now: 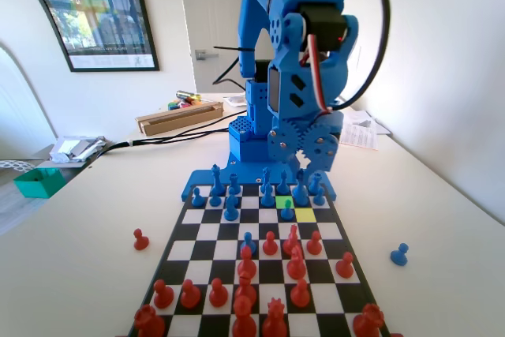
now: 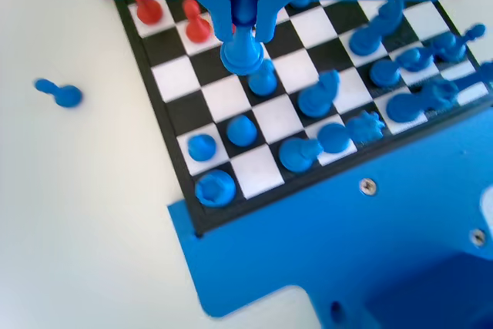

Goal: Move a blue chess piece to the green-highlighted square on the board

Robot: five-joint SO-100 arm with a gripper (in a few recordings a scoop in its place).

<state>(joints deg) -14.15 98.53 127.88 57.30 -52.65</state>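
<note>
I see green-highlighted square (image 1: 284, 202) at board's (image 1: 197, 230) far end in fixed view, just left of yellow square (image 1: 304, 215). In wrist view gripper (image 2: 245, 17) pinching blue piece (image 2: 243, 50), lifted above board. Loose blue pawn (image 1: 399, 255) on table (image 1: 79, 258), right.

The blue arm (image 1: 304, 61) stands folded over the far rows, wrist bent steeply downward, and in the wrist view its gripper (image 2: 244, 17) hangs from the top edge with both jaws closed on a blue piece (image 2: 243, 40)
</note>
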